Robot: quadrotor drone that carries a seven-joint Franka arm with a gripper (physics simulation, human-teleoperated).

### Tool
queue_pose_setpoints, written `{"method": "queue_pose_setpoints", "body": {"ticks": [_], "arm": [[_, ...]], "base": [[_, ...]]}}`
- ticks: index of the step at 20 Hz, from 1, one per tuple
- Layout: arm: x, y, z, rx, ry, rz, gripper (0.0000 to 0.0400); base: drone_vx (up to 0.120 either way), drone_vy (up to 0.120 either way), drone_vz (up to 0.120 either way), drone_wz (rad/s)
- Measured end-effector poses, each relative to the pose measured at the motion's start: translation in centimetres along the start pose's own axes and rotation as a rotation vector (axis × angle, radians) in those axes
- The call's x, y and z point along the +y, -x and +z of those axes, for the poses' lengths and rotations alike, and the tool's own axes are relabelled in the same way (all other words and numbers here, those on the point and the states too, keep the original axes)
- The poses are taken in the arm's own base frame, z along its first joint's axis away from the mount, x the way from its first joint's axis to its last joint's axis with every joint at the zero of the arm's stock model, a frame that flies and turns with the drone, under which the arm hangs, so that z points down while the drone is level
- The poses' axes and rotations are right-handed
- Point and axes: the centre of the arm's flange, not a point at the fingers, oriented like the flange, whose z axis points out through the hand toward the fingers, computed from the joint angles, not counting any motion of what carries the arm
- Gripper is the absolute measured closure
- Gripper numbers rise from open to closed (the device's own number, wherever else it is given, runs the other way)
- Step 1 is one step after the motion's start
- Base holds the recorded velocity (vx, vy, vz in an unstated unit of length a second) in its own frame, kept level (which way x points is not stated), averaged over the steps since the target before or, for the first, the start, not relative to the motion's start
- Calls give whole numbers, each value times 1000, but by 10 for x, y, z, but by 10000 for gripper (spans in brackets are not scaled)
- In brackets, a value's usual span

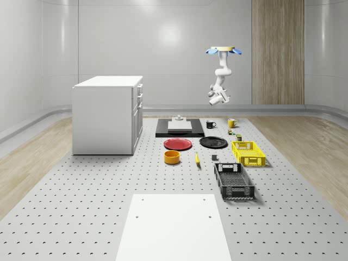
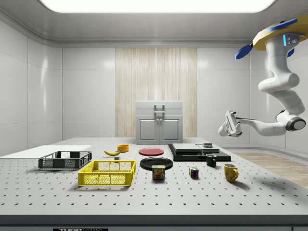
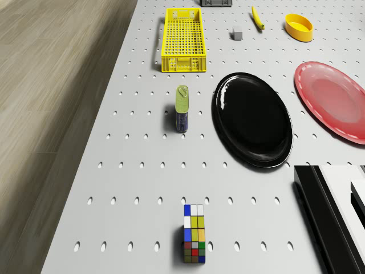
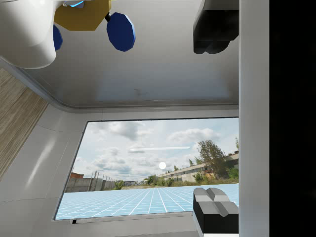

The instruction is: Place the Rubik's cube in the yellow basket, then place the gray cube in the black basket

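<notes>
The Rubik's cube stands on the perforated table, beside a yellow mug and a tin can; it also shows as Rubik's cube. The small gray cube lies near the yellow basket. The black basket sits just beyond the yellow one. The drone hovers high over the table's far end by the mugs. My gripper hangs well above the table, tilted toward the wall, open and holding nothing.
A black plate, a red plate, an orange bowl and a banana lie mid-table. A black slab with a white block and a black mug are nearby. A white cabinet stands at the whole-scene view's left.
</notes>
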Motion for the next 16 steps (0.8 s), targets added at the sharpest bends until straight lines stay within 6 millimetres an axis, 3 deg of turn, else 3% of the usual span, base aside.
{"method": "queue_pose_setpoints", "body": {"ticks": [3, 7, 11, 16], "arm": [[-34, 35, 13, 362, 364, -11, 0], [-62, 64, 57, 796, 800, -25, 0], [-68, 72, 94, 1071, 1074, -36, 0], [-67, 71, 117, 1239, 1238, -45, 0]], "base": [[120, 0, -120, 0], [120, 0, -120, 0], [120, 0, -120, 0], [120, 0, -120, 0]]}}
